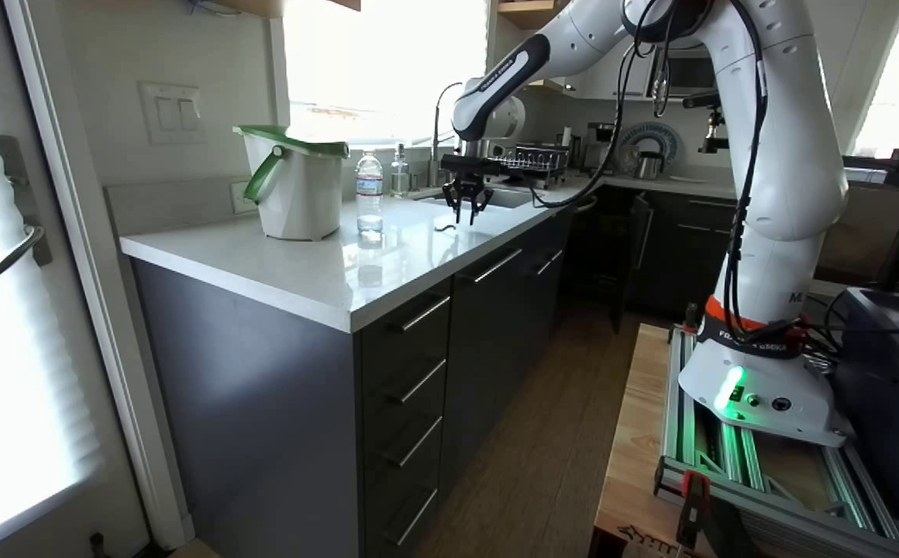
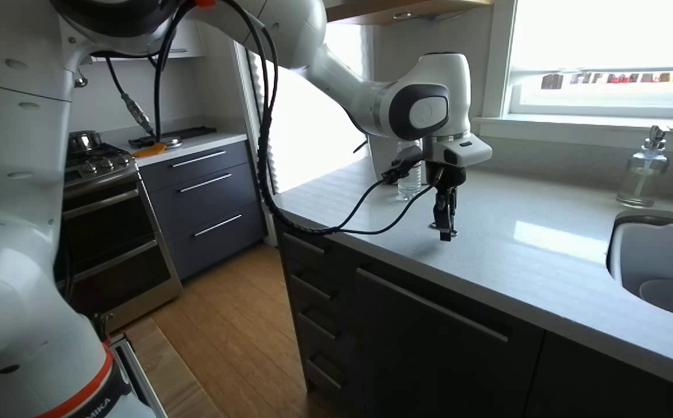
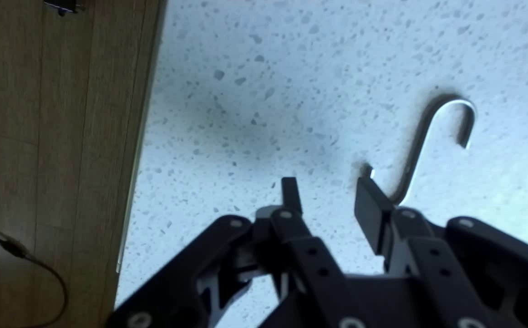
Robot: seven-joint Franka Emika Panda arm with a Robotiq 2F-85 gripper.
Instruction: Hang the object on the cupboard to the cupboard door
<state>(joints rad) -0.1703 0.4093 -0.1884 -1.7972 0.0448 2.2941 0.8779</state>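
Note:
An S-shaped metal hook (image 3: 419, 150) lies on the white worktop in the wrist view, right of my fingers. Its lower bend is partly hidden behind my right finger. The hook also shows small in an exterior view (image 1: 445, 228); in an exterior view (image 2: 433, 225) the gripper mostly hides it. My gripper (image 3: 327, 191) is open with nothing between its fingers. It points down over the worktop beside the hook, in both exterior views (image 1: 465, 221) (image 2: 447, 237). The dark grey cupboard (image 1: 496, 325) runs below the worktop, with silver bar handles, also in an exterior view (image 2: 429, 360).
A water bottle (image 1: 370, 194) and a white bucket with green lid (image 1: 302, 198) stand on the worktop. A soap dispenser (image 2: 641, 177) stands near the sink (image 2: 616, 249). A dish rack (image 1: 535, 159) is farther back. A dark door (image 1: 641, 232) appears open at the far corner.

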